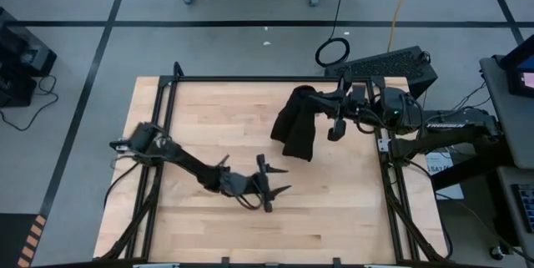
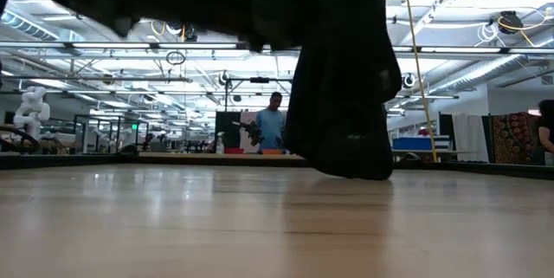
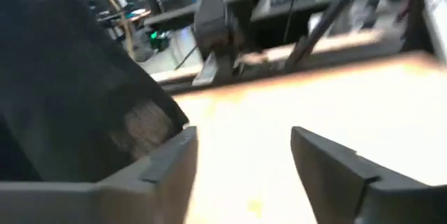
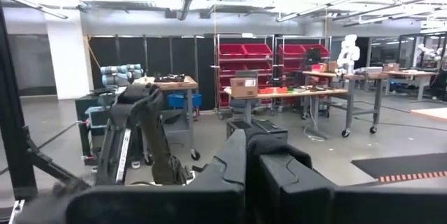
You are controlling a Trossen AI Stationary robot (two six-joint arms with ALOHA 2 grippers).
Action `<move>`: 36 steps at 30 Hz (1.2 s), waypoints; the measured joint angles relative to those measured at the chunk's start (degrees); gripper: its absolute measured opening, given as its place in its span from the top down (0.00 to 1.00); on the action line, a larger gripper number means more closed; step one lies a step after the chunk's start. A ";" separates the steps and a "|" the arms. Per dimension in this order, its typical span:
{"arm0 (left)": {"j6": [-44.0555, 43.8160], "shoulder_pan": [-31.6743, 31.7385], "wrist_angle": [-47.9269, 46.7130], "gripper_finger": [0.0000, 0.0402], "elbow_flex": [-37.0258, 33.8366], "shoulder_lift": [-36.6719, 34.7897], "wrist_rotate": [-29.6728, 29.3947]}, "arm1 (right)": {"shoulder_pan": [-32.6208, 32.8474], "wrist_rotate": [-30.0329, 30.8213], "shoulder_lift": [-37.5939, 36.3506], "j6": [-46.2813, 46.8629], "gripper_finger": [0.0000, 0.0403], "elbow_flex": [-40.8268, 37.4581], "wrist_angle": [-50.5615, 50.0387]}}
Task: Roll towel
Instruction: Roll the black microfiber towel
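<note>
The right gripper (image 1: 310,101), fingers clamped on the towel (image 1: 296,130), dangles it above the tabletop (image 1: 209,118); a thin pinch risks slippage. The left gripper (image 1: 274,179) moves, fingers wide.

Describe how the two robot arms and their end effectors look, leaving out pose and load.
Both arms are dark, jointed links. The left end effector ends in two slim, pointed dark fingers; the left wrist view shows them flat and angular. The right arm carries pale lettering on its side and dark cables near its end effector.

Beyond the wooden table (image 1: 217,109): black keyboard (image 1: 385,66), coiled cable (image 1: 333,51); farther back, person (image 2: 273,126) in blue, red bins (image 4: 269,56).
</note>
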 joint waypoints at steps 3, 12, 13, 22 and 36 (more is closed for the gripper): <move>10.02 0.47 3.00 0.31 3.56 5.79 -6.00 | 0.04 -2.36 0.00 0.38 1.00 0.00 -0.12; 41.51 2.03 5.51 0.28 20.99 21.43 -22.17 | 1.69 -3.00 0.02 0.85 1.00 0.00 -0.25; 45.17 2.19 5.19 0.28 22.57 22.21 -26.55 | 1.94 -3.00 0.02 0.85 1.00 0.00 -0.37; 61.03 3.94 10.96 0.67 27.59 23.39 -35.34 | 2.78 -3.00 0.02 0.57 1.00 0.00 -1.35; 57.29 -1.18 9.13 0.88 25.00 14.90 -40.42 | 2.78 -2.95 -1.36 0.83 1.00 -0.02 -11.18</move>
